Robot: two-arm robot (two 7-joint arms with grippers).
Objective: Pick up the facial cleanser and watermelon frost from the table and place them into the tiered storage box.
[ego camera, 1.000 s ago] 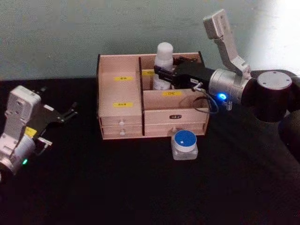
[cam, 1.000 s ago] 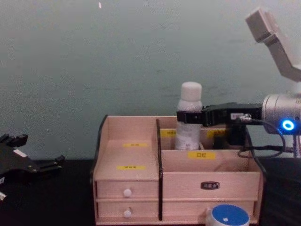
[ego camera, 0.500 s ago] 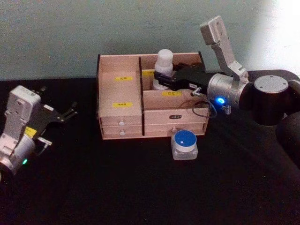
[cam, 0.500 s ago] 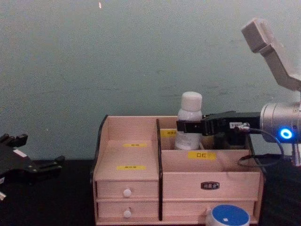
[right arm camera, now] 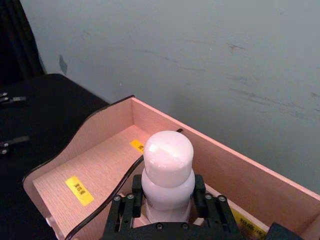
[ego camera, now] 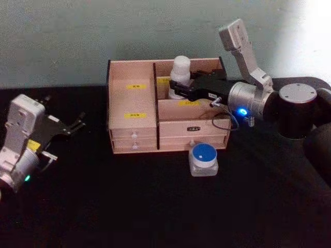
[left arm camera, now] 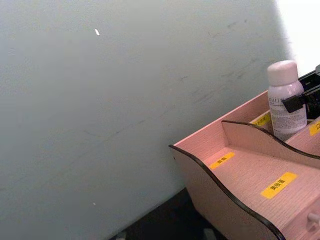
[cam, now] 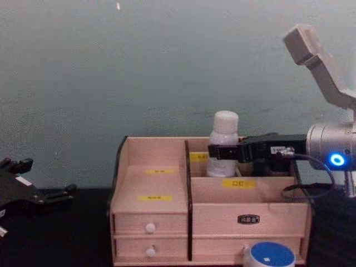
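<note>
Right tool (ego camera: 179, 86) is clenched on the facial cleanser (ego camera: 181, 66) just under its cap. The bottle stands upright in the rear compartment of the tiered storage box (ego camera: 132, 118), right of its centre divider. Can't tell if the base is seated.

Risks:
- Release with the base off the floor: it drops and tips onto the divider.
- Fingers snag the cap on retreat and pull it over.

Watermelon frost (ego camera: 204, 157) sits on the worktop (ego camera: 155, 206) just in front of the box's drawers, not yet picked. Left tool (ego camera: 70, 125) is released, parked well left of the box.
</note>
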